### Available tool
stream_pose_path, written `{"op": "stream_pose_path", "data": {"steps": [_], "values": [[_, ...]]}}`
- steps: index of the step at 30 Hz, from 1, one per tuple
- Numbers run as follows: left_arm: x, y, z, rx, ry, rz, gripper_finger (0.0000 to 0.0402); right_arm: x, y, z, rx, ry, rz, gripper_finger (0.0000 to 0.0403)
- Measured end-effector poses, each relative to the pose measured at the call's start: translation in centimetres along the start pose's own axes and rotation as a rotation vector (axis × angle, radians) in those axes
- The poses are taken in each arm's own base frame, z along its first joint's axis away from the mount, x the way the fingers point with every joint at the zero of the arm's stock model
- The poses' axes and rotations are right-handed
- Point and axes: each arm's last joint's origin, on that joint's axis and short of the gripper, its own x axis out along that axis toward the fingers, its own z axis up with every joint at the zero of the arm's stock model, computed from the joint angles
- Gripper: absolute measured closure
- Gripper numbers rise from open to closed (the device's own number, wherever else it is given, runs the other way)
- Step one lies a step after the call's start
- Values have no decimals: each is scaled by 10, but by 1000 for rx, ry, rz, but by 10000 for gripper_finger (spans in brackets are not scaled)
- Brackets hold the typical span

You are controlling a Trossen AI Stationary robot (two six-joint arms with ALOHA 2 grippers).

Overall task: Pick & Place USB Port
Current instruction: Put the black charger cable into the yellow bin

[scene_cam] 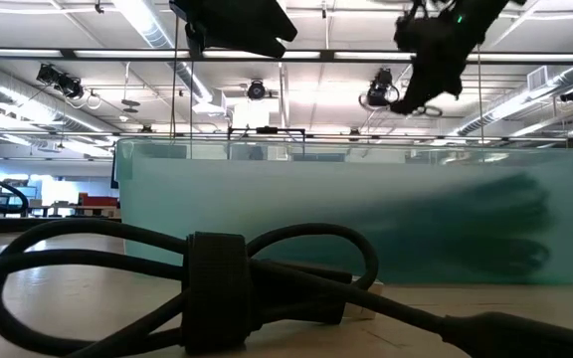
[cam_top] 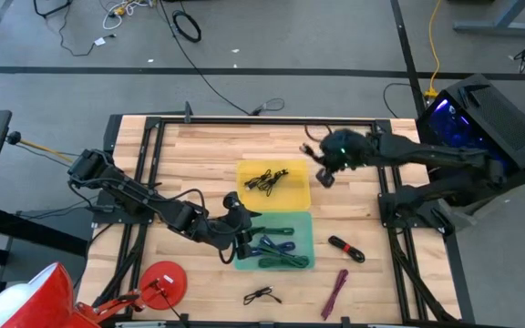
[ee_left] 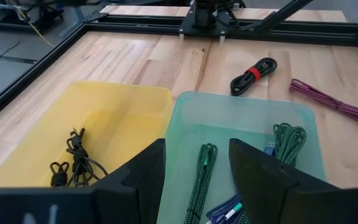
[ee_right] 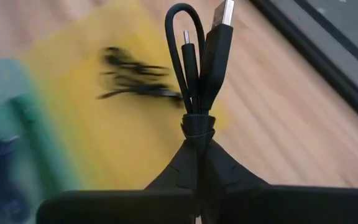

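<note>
My right gripper (cam_top: 326, 171) hovers over the table just past the right rim of the yellow bin (cam_top: 297, 199) and is shut on a bundled black USB cable (ee_right: 197, 68). The yellow bin holds a few black cables (ee_left: 73, 158). My left gripper (ee_left: 197, 148) is open and touches nothing. It hangs over the left rim of the green bin (cam_top: 303, 223), where green and blue braided cables (ee_left: 204, 168) lie. In the low view the green bin (scene_cam: 356, 214) fills the middle, with both arms above it. My right gripper pinches the black cable bundle between its two fingers, just below the tie (ee_right: 197, 124) that wraps the coil. The looped end and both plugs (ee_right: 219, 18) stick out beyond the fingertips. The bundle is lifted clear of table and bins.
Loose on the wood near the table's near edge lie a black cable with a red tie (cam_top: 346, 248), a magenta cable (cam_top: 335, 293) and a small black cable (cam_top: 261, 295). A red round object (cam_top: 162, 281) sits at the near left. Black frame rails border the table.
</note>
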Motion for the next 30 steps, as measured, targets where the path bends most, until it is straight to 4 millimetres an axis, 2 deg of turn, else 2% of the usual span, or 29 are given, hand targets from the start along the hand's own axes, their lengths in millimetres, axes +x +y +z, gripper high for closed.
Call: {"op": "stream_pose_path", "data": {"steps": [6, 11, 18, 22, 26, 30], "values": [[1, 2, 1, 1, -6, 25, 220, -15, 48, -16, -102, -42, 86, 403], [1, 2, 1, 9, -6, 26, 220, -8, 74, -18, -151, -99, 94, 403], [1, 2, 1, 7, -7, 26, 220, 29, 91, -11, -214, -98, 100, 403], [1, 2, 1, 7, -6, 23, 220, 48, 90, -8, -232, -82, 86, 403], [1, 2, 1, 7, -6, 22, 220, 58, 90, -6, -237, -75, 80, 402], [1, 2, 1, 6, -6, 22, 220, 58, 92, -3, -238, -105, 106, 387]]}}
